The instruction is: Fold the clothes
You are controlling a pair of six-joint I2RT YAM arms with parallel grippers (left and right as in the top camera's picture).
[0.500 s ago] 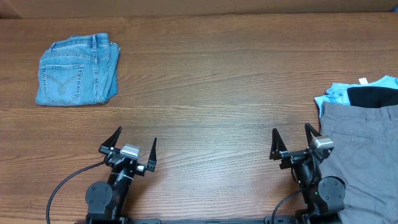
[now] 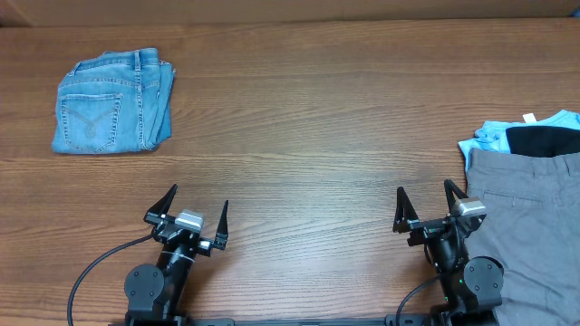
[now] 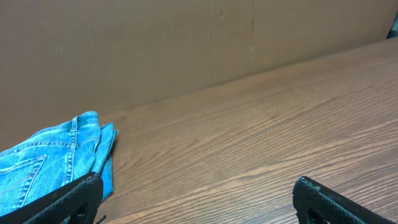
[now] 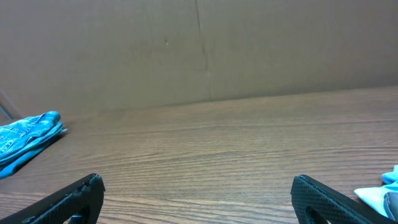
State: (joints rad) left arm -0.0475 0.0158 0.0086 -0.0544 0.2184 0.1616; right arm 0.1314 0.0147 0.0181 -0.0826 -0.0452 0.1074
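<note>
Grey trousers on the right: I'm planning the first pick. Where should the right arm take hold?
Probably the near waistband corner of the grey trousers, approached from the table's middle. That edge lies flat and exposed, nearest the open fingers of the right gripper.

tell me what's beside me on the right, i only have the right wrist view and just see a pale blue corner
Observer: Grey trousers lie spread flat, right next to the right end effector.
Operator: anything else with them
Observer: A black garment and a light blue garment show past their far edge.
Operator: and the blue thing far left
Observer: That is a pair of jeans, already folded, back pocket facing up.
</note>
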